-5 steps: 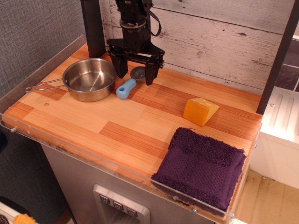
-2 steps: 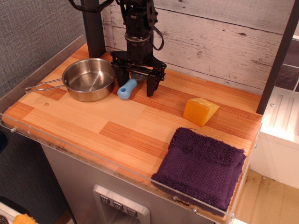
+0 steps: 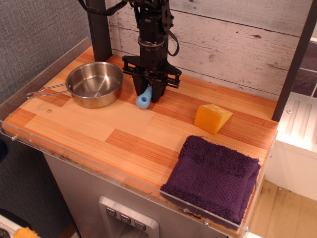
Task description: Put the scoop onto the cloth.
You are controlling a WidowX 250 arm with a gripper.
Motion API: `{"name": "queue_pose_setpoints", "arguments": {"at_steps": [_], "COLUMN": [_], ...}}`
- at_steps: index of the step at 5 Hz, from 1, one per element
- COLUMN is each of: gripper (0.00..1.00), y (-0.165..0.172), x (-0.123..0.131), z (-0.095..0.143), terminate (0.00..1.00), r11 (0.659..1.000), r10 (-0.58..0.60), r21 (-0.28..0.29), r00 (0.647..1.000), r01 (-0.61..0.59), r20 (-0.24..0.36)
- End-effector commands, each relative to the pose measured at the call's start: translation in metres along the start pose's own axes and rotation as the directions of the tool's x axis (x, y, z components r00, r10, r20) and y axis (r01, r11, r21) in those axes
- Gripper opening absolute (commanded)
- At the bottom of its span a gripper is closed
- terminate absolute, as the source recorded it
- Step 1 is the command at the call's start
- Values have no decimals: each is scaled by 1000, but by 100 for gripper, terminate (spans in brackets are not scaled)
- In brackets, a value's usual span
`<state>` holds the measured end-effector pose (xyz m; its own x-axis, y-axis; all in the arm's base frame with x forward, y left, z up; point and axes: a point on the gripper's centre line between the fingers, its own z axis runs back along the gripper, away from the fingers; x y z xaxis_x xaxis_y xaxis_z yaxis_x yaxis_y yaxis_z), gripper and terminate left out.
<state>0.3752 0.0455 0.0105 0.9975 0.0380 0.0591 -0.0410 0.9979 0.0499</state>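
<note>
The scoop [image 3: 144, 98] shows only its light-blue handle, which points toward the front of the counter; its grey bowl is hidden behind the gripper. My black gripper [image 3: 150, 95] hangs from the arm at the back of the counter and is shut on the scoop near the bowel end of the handle, close to the wood surface. The dark purple cloth [image 3: 214, 177] lies flat at the front right corner, well apart from the gripper.
A steel pan [image 3: 94, 83] with a wire handle sits to the left of the gripper. A yellow-orange wedge block [image 3: 212, 117] lies between the gripper and the cloth. A whitewashed plank wall backs the counter, and a black post [image 3: 99, 29] stands at the back left.
The gripper has lowered and shifted slightly right, and its jaws have closed on the scoop. The scoop's handle has swung from pointing left-front to pointing more straight forward.
</note>
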Motion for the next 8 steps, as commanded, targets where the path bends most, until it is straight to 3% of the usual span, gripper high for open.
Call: {"name": "queue_pose_setpoints", "arguments": {"at_steps": [1,2,3,4,5,7,8], "gripper": [0,0,0,0,0,0,0], "y": [-6,-37,-79,-110,-128,-138,-145], "x": [3,-20,-55,-90,-112,-119,-118], "z": [58,92,102,89,67,42,40], "terminate": [0,0,0,0,0,0,0], "r11": [997,981,974,973,980,990,990], "r10": [12,-24,-88,-159,-184,-128,-103], "r21": [-73,-187,-195,-155,-67,-56,-99], "r00": [993,990,988,984,982,992,995], "r01": [-3,50,112,170,187,129,104], "r20": [117,136,129,80,49,18,13]}}
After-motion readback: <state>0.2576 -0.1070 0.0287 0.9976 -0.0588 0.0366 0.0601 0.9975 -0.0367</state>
